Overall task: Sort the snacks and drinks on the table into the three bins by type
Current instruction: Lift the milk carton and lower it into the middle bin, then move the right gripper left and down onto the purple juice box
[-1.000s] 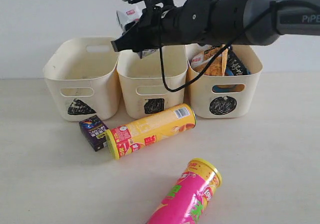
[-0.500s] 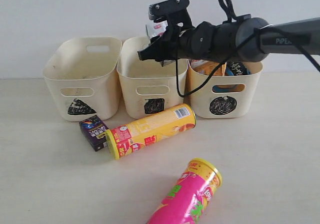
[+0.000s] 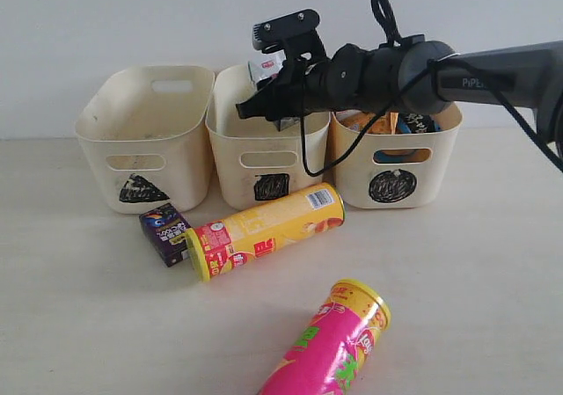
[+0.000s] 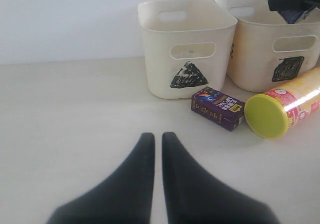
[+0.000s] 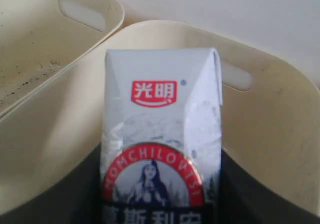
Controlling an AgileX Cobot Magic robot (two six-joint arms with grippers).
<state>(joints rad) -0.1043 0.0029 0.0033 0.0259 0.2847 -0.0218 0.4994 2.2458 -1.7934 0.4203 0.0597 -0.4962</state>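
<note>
White-and-blue gabled drink carton (image 5: 162, 134) gripped upright between the dark jaws of the right gripper (image 3: 264, 103), over the open mouth of the middle cream plastic tub marked with a black scribbled square (image 3: 230, 153), taken here as the landmark.

Step in hand, as judged: setting the carton down in this tub. To do it well, centre the carton between the tub's walls and lower it until the base is well below the rim. Then part the jaws and lift straight up, so the carton neither tips nor catches an edge.

On one side of the landmark, the circle-marked tub (image 3: 352, 171) holds the orange-brown crinkly bag (image 3: 380, 122) and the blue-black bag (image 3: 415, 120). On the other side, the triangle-marked tub (image 3: 106, 140) shows no item.

In front of the landmark, on the pale beige table (image 3: 475, 281), lie the yellow crisp tube (image 3: 264, 228) and, just beside its lid, the dark purple boxy carton (image 3: 164, 232). The pink crisp tube (image 3: 330, 347) lies farther forward.

Left gripper (image 4: 156, 139): jaws nearly together, holding nothing, well above the table, well forward of the landmark on its triangle-tub side.
</note>
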